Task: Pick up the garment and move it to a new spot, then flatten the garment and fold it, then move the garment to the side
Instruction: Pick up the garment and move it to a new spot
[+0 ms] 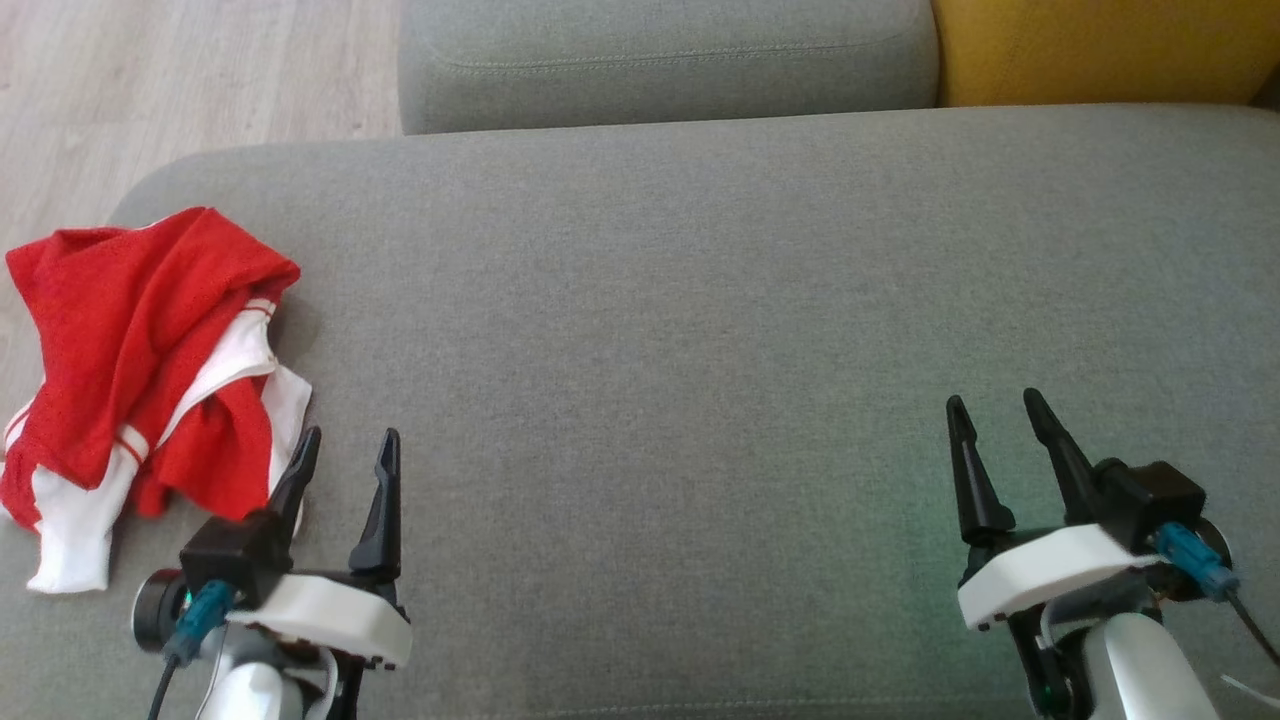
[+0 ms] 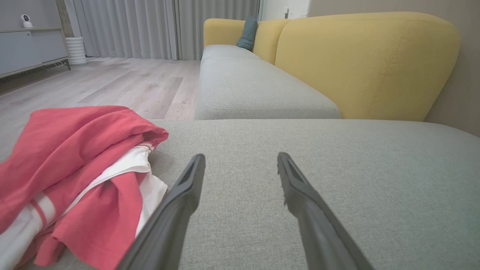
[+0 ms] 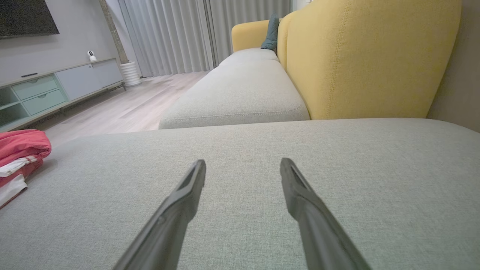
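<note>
- Red-and-white garment point(image 1: 150, 370) lies crumpled on the near-left of the grey seat point(image 1: 700, 350), right at its left edge. Can't tell how much hangs over.
- Left fingers point(image 1: 384, 490) are spread and empty, just beside the pile's near-right white hem.
- Right fingers point(image 1: 970, 470) are spread and empty, well apart on the near right over bare seat.
- Step in hand, as I read it, is the first pick-up. Nothing is lifted yet.
- Use the left arm: shift left and a bit farther, then come down over the bulk of the red folds, not the loose white hem.
- Pinch through several layers. With a one-layer grab the rest would likely trail and drag.
- The seat looks soft, so press in slightly to get a finger under the cloth, but watch for catching the upholstery.
- Lift clear before going right. A low carry could sweep the loose end off the edge toward the floor point(image 1: 150, 80).
- Best drop spot is probably the bare middle of the seat: room to flatten, and both arms look able to reach.
- Right fingers should stay spread, ready to take a second corner once the cloth lands.
</note>
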